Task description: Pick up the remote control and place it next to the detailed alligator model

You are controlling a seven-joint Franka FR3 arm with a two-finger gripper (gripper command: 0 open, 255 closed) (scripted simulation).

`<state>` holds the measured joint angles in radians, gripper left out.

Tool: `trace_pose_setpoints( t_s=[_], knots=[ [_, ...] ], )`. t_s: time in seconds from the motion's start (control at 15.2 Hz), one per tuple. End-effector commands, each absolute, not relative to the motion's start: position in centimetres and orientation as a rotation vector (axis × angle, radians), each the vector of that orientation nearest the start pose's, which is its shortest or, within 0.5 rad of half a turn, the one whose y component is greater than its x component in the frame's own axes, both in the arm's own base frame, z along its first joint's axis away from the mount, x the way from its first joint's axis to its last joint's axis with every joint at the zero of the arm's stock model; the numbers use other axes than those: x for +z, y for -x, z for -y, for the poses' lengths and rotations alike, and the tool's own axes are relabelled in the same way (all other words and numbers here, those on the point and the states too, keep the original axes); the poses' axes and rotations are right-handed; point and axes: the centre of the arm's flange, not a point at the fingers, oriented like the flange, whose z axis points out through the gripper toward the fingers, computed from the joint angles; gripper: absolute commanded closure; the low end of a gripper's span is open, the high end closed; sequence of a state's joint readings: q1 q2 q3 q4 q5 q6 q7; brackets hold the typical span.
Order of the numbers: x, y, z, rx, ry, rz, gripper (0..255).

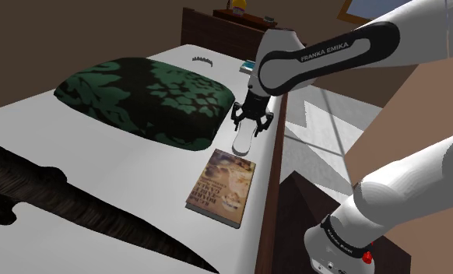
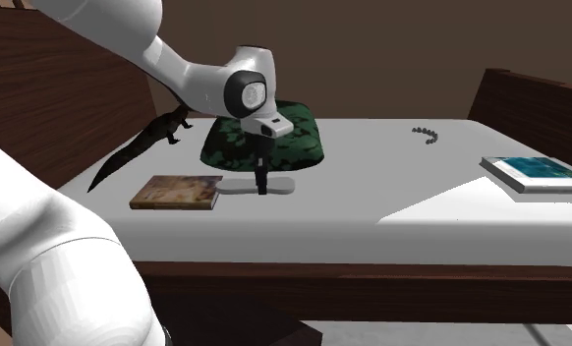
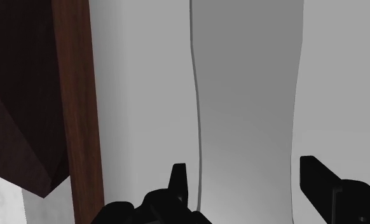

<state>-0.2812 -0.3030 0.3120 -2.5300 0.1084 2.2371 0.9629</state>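
The remote control (image 1: 243,141) is a plain white, long slab lying near the bed's wooden side rail, between the pillow and a book. My black gripper (image 1: 253,124) points straight down onto it, and its fingers (image 3: 179,181) stand open astride the remote's (image 3: 247,114) two long sides, not yet shut on it. In the second exterior view the gripper (image 2: 261,185) stands on the remote (image 2: 279,185), which rests low on the sheet. The alligator model (image 1: 61,202) is dark and long. It lies at the shoulder view's lower left, far from the gripper, and shows beside the headboard as alligator (image 2: 142,145).
A green patterned pillow (image 1: 147,97) lies just beyond the remote. A book (image 1: 223,187) lies between the remote and the alligator's side of the bed. A teal book (image 2: 535,172) and a small dark chain (image 2: 427,133) lie farther off. The wooden rail (image 1: 275,179) edges the bed.
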Motion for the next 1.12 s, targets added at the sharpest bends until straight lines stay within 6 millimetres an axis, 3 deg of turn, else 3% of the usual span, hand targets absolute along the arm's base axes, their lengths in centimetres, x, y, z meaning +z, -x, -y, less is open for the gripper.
trace_pose_setpoints(
  t_s=[0.0, 1.06],
  knots=[
    [38.9, -42.9, -1.4, -0.004, 2.753, -1.527, 255],
    [47.3, -42.9, -1.4, -0.004, 2.753, -1.527, 255]
  ],
)
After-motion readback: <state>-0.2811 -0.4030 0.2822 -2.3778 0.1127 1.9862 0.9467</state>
